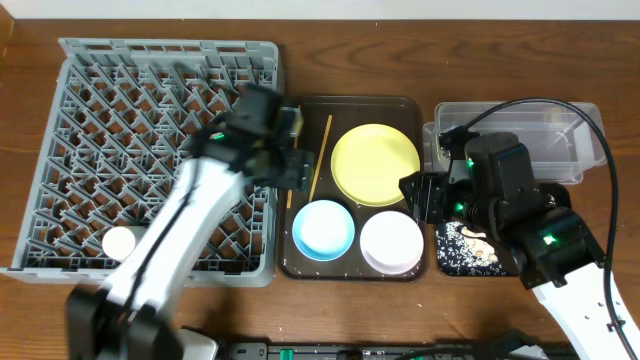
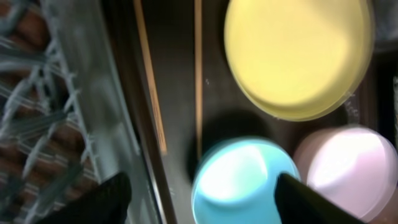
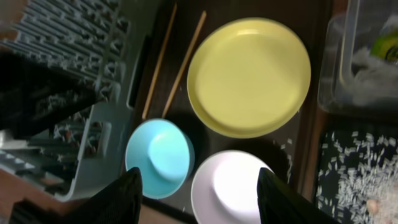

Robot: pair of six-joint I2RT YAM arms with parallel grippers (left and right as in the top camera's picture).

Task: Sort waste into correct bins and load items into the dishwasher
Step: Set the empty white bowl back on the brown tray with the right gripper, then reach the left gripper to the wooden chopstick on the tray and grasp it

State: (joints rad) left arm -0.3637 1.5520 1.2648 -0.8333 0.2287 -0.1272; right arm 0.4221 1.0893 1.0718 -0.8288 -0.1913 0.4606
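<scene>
risk guesses | grey dish rack [image 1: 150, 150] at 9 o'clock: hard peggy lattice, stuff can snag | brown tray [image 1: 350, 108] at centre: left gripper [image 2: 202, 196] and right gripper [image 3: 199, 196] both gape wide, empty, above it, could collide | yellow plate [image 1: 375, 163] at its 1 o'clock: flat, glossy, may slip | blue bowl [image 1: 323, 228] at 7 o'clock: slick, round | chopsticks [image 1: 322, 152] at 11 o'clock: thin wood lying flat, tough pinch

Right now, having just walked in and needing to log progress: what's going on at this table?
Neither arm holds anything. The left hand hovers open by the chopsticks; the right hand is open near the white bowl. Both bowls, the round yellow plate and two thin wooden chopsticks lie on the dark brown serving tray. A small white cup sits in the grey plastic dish rack.
</scene>
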